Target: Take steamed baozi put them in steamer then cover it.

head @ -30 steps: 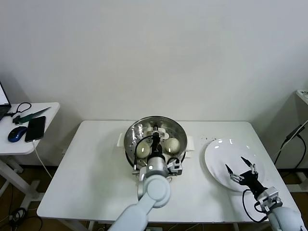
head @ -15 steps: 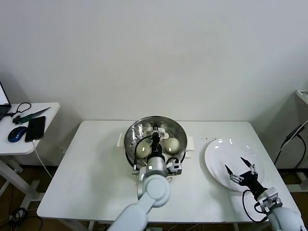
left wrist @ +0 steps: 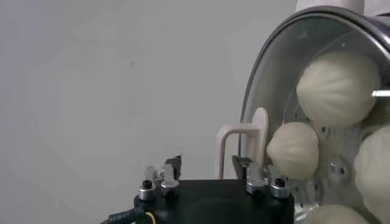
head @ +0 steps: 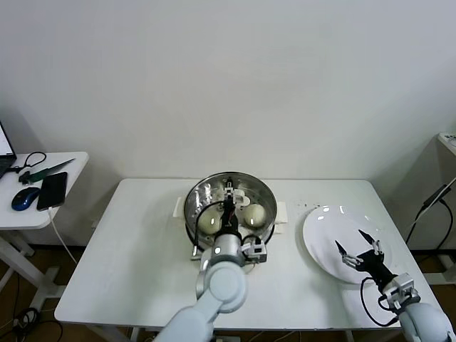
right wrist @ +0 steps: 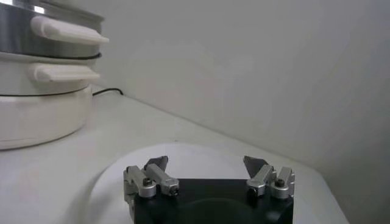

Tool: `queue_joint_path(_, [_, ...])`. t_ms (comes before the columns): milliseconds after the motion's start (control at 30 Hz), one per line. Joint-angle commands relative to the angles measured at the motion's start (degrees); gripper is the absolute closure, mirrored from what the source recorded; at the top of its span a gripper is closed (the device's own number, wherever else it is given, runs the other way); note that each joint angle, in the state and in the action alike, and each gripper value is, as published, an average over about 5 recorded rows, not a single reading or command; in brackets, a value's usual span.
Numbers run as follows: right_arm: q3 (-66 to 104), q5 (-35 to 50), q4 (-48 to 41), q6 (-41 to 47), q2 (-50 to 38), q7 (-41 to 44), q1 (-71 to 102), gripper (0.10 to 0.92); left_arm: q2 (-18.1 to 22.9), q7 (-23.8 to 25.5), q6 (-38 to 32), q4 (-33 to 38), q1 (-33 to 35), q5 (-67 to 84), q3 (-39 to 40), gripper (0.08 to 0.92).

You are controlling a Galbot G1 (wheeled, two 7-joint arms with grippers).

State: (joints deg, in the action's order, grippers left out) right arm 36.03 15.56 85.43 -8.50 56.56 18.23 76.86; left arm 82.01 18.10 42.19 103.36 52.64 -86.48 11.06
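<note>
The steamer (head: pixel 192 206) stands at the table's middle back, a steel pot on a cream-white base (right wrist: pixel 30 115). The glass cover (head: pixel 246 184) lies on it; its metal rim (left wrist: pixel 256 91) and white handle (left wrist: pixel 244 146) show in the left wrist view. Several baozi lie under the glass, among them one bun (left wrist: pixel 338 85), another (left wrist: pixel 292 149), and two in the head view (head: pixel 208 222) (head: pixel 255 214). My left gripper (head: pixel 229 206) (left wrist: pixel 207 165) is open, with the handle between its fingers. My right gripper (head: pixel 360 249) (right wrist: pixel 207 163) is open and empty over the white plate.
The flat white plate (head: pixel 320 228) (right wrist: pixel 116 164) lies bare at the table's right. A side table (head: pixel 71 160) at far left holds a phone (head: pixel 53 189), a mouse (head: pixel 25 197) and cables. A cable (right wrist: pixel 106 91) runs behind the steamer base.
My left gripper has opened a little at the cover's handle. The right gripper has shifted very slightly over the plate.
</note>
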Motion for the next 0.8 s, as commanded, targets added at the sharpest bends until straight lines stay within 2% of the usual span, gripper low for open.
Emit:
queue_joint_path(33, [0.08, 0.92, 1.03, 3.13, -0.12, -0.51, -0.35, 0.203, -3.83, 0.08, 2.77, 9.79, 4.98, 2.06, -0.26, 0.379])
queue_joint_path(200, [0.51, 1.71, 2.3, 4.81, -0.03, -0.9, -0.22, 0.203, -5.4, -4.17, 0.83, 14.4, 9.4, 5.88, -3.29, 0.237])
queue_joint_path(300, [0.73, 2.67, 2.55, 5.14, 0.07, -1.45, -0.09, 0.203, -7.59, -6.99, -1.53, 17.48, 12.16, 10.34, -5.65, 0.189])
queue_joint_path(400, [0.95, 3.16, 2.8, 4.99, 0.2, -1.73, 0.21, 0.203, -9.19, -11.6, -4.81, 19.55, 14.74, 15.6, -9.18, 0.179])
queue_joint_path(633, [1.94, 2.42, 4.17, 3.93, 1.52, -2.33, 1.16, 0.203, -9.59, -24.1, -19.27, 20.5, 20.27, 38.08, -22.55, 0.177])
queue_joint_path(800, [3.67, 0.13, 4.5, 3.9, 3.27, -2.36, 0.95, 0.203, -6.82, -27.19, -32.04, 20.3, 27.77, 57.37, -35.51, 0.177])
